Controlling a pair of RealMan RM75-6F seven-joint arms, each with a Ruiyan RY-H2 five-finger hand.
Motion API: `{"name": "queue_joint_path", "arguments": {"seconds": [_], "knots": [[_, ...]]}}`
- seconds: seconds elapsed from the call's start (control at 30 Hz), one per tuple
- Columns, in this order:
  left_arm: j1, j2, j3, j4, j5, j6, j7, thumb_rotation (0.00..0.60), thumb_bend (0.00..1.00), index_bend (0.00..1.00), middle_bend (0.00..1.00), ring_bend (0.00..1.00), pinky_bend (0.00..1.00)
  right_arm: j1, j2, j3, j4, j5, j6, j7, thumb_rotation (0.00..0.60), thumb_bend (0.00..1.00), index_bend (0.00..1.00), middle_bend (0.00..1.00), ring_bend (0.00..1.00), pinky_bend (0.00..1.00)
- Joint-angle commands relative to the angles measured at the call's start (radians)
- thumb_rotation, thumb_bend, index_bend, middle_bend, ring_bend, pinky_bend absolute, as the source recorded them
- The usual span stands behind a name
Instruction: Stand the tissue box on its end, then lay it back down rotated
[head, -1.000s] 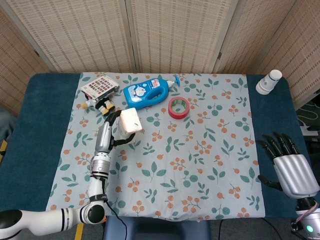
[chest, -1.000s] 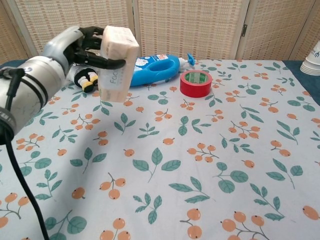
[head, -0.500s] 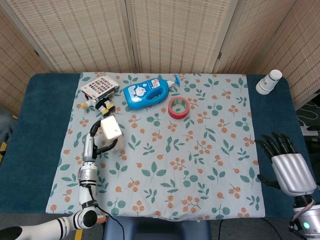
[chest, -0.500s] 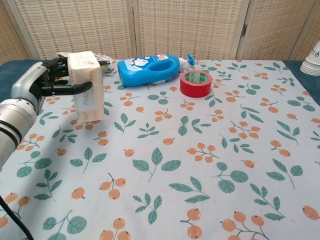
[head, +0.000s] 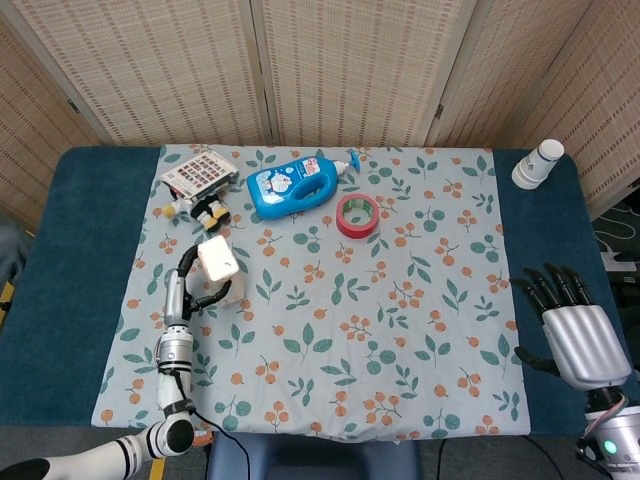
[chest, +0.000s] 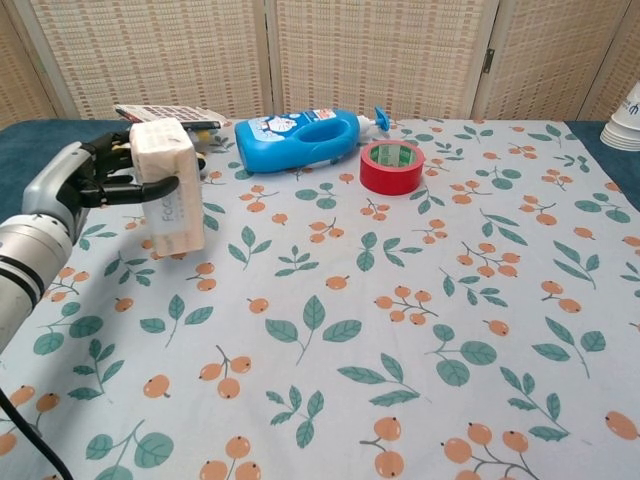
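**Tissue box brought down upright at left of cloth; stand-up step nearly done**

Moved since one second ago: tissue box (chest: 170, 186) carried from high in front of the blue bottle down and toward the left edge of the floral tablecloth (chest: 420, 330); little change over the last half second.

Left to right:
- Left hand (chest: 92, 175) clamped around upper part of box, thumb across the near face, other fingers behind. Box held on end, long axis near vertical, slightly tilted. Lower end at or just above the cloth; contact not resolvable from either view.
- Behind box: flat patterned packet (head: 199, 172) and small black-and-yellow toy (head: 210, 211), near but apart.
- Blue detergent bottle (chest: 300, 139) lying on its side, then red tape roll (chest: 392, 166) just right of it.
- Paper cups (head: 538, 163) at far right corner.
- Right hand (head: 578, 330) above right end of table, fingers spread, holding nothing.

Judgement: first step in hand, box being set on its end. Next move calls for seating lower end flat, easing the clasp to check it stands, then regrasping to tip it down turned from its first heading. Risk: box topples on release.
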Motion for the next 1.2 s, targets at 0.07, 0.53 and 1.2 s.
{"name": "queue_joint_path", "arguments": {"seconds": [0.07, 0.53, 1.2], "knots": [[0.005, -0.021, 0.009, 0.042, 0.012, -0.022, -0.024, 0.600, 0.22, 0.24, 0.30, 0.08, 0.11, 0.004, -0.006, 0.000, 0.003, 0.006, -0.004, -0.008, 0.600, 0.11, 0.17, 0.11, 0.00, 0.07], [0.024, -0.016, 0.041, 0.092, 0.090, -0.060, -0.101, 0.600, 0.16, 0.00, 0.03, 0.00, 0.10, 0.017, -0.018, 0.002, 0.011, 0.034, -0.016, -0.022, 0.600, 0.11, 0.17, 0.11, 0.00, 0.07], [0.070, 0.096, 0.031, -0.037, 0.128, -0.016, -0.029, 0.600, 0.12, 0.00, 0.00, 0.00, 0.09, 0.024, -0.020, -0.003, 0.004, 0.024, -0.019, -0.027, 0.600, 0.12, 0.17, 0.11, 0.00, 0.07]]}}
